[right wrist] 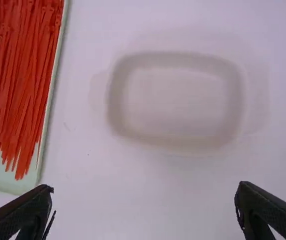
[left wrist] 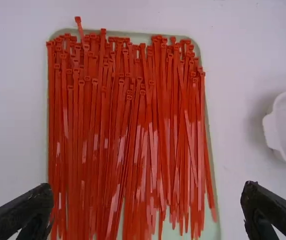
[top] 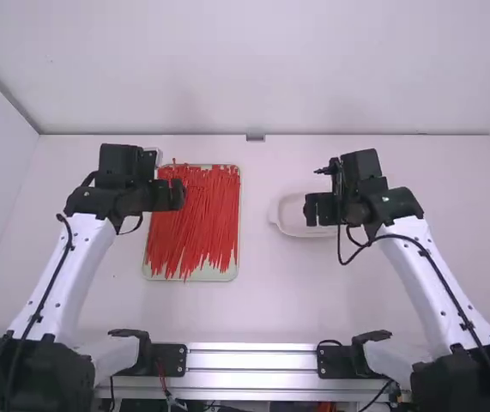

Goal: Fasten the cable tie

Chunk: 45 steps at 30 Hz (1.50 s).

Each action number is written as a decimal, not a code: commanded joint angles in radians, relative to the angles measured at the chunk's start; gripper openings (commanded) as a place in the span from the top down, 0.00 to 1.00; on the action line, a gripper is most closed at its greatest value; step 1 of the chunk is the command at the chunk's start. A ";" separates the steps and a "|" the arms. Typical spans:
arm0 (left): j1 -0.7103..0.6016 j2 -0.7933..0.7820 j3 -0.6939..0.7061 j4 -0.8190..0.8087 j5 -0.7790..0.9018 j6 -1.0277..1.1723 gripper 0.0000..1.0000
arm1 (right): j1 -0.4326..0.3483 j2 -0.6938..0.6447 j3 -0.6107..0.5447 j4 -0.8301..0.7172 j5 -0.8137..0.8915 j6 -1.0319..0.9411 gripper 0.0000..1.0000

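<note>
Left gripper is seen wide open, empty, over ties heaped on tray. Right gripper likewise, over dish. Ties are judged light, springy, slick. One is best pinched near its head.

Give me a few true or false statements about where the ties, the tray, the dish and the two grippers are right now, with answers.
1. The red cable ties lie piled on a tray. True.
2. The white dish holds a tie. False: it is empty.
3. The left gripper is shut on a tie. False: it is open and holds nothing.
4. The right gripper hangs open above the white dish. True.
</note>
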 commanded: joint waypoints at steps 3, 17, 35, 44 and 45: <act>-0.002 0.013 0.036 0.018 0.013 0.001 0.01 | 0.022 0.009 0.036 0.003 -0.040 0.013 0.02; 0.026 0.016 0.036 0.005 0.009 0.038 0.01 | 0.097 0.011 0.037 0.138 -0.082 0.003 0.02; 0.018 0.146 0.103 0.056 -0.044 0.070 0.01 | 0.017 0.010 0.037 0.097 -0.214 -0.122 0.02; 0.019 0.391 0.327 -0.019 -0.047 0.076 0.01 | 0.023 0.010 0.037 0.096 -0.214 -0.108 0.02; 0.019 0.407 0.342 -0.020 -0.060 0.071 0.01 | 0.023 0.010 0.037 0.096 -0.212 -0.095 0.02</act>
